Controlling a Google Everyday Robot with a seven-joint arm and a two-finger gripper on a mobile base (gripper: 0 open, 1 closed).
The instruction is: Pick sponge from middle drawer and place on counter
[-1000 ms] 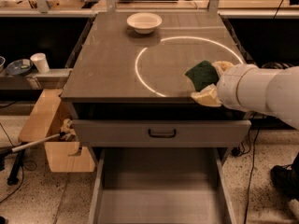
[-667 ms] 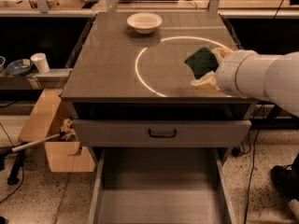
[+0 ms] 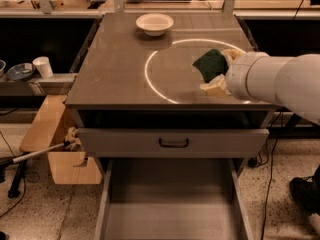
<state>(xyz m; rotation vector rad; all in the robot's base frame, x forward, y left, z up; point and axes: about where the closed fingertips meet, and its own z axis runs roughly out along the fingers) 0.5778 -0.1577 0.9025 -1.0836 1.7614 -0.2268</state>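
The sponge (image 3: 211,64) shows its dark green face, tilted, over the right side of the counter (image 3: 120,69), inside the white ring (image 3: 150,66). My gripper (image 3: 220,73) reaches in from the right on a thick white arm and is shut on the sponge, with cream-coloured fingers (image 3: 216,86) showing beside it. I cannot tell whether the sponge touches the counter. The middle drawer (image 3: 170,204) stands pulled out at the bottom, its bare grey floor showing.
A white bowl (image 3: 154,24) sits at the back of the counter. A closed drawer with a black handle (image 3: 173,143) is under the counter top. A wooden box (image 3: 55,144), a paper cup (image 3: 43,66) and a shelf stand to the left. Cables run down the right.
My arm has carried the sponge up and away from the counter's front right edge, further onto the counter inside the white ring. The drawer and bowl have not moved.
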